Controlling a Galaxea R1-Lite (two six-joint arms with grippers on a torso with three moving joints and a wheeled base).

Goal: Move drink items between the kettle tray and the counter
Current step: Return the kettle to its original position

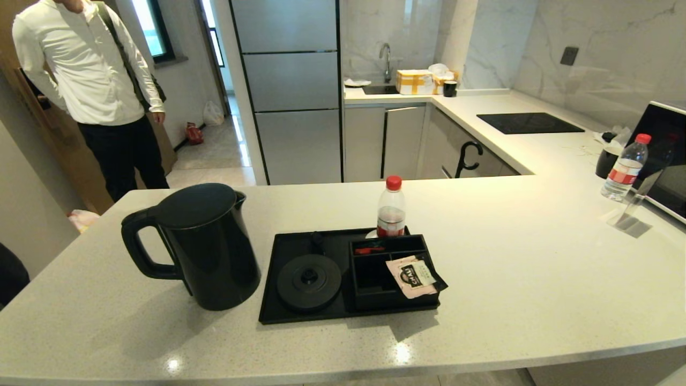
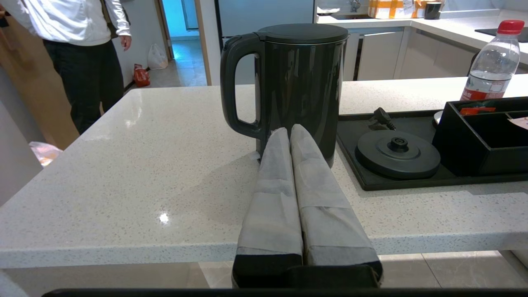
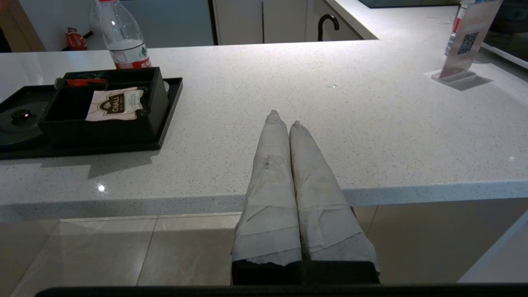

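The black kettle [image 1: 206, 246] stands on the speckled counter [image 1: 536, 268], just left of the black kettle tray [image 1: 284, 252], handle to the left. The tray's round base [image 1: 309, 281] is bare. The red-capped bottle [image 1: 391, 209] stands upright at the tray's far edge, behind the compartments; whether it rests on tray or counter is unclear. Neither gripper shows in the head view. In the left wrist view my left gripper [image 2: 288, 132] is shut and empty, its tips short of the kettle [image 2: 297, 90]. My right gripper [image 3: 284, 119] is shut and empty over the counter's front edge, right of the tray [image 3: 171, 107].
A pink tea sachet [image 1: 415, 276] lies across the tray's compartments. A second bottle [image 1: 624, 166], an acrylic sign stand [image 1: 635, 209] and a microwave [image 1: 670, 155] sit at the far right. A black hob [image 1: 528, 123] lies beyond. A person [image 1: 91, 80] stands behind the counter's left end.
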